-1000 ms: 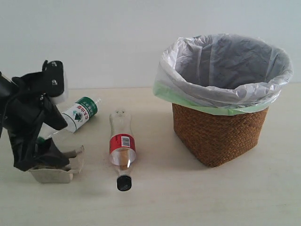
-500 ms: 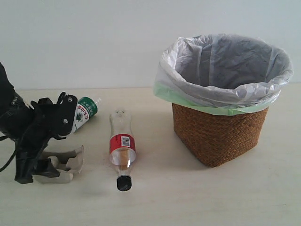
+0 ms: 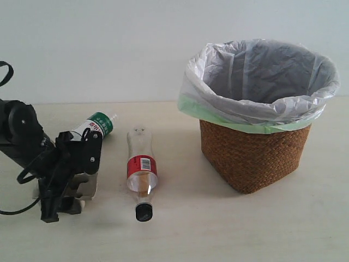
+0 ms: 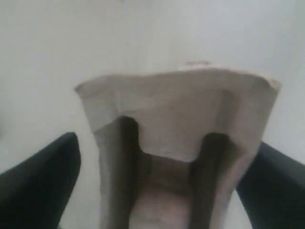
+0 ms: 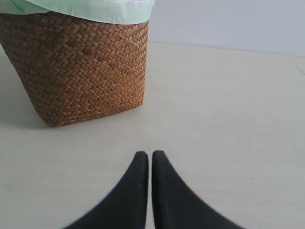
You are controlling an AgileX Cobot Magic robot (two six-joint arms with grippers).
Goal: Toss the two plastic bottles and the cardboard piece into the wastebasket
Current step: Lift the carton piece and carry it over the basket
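- Spotting the cardboard piece down on the table at the far left of the exterior view, left of the red-label bottle and nearer the camera than the green-label bottle.
- Looks like grey-beige moulded pulp up close: matte and a bit fuzzy, with a flared rim on top and two dark rounded hollows running down the wall.
- Got the left gripper spread wide around it, with a black finger on either side. Seems pressed up close on one side, with a sliver of table showing on the other, so not clamped on anything.
- Seeing both bottles lying flat, clear plastic. Red-label one pointing its black cap at the camera, between the cardboard and the wastebasket. Only the label end of the green one in sight, with the rest tucked behind the left arm.
- Standing upright on the right, well apart from the bottles: squat brown wicker in a herringbone weave, lined with a crinkly translucent grey-white bag, pale green where folded over the rim.
- Pinched tip to tip with nothing between: right gripper, over bare table near the basket's foot.
- Hard to make out much detail in the soft left wrist shot. Bottom of the cardboard chopped off by the frame edge there, and mostly hidden behind the arm in the exterior view.
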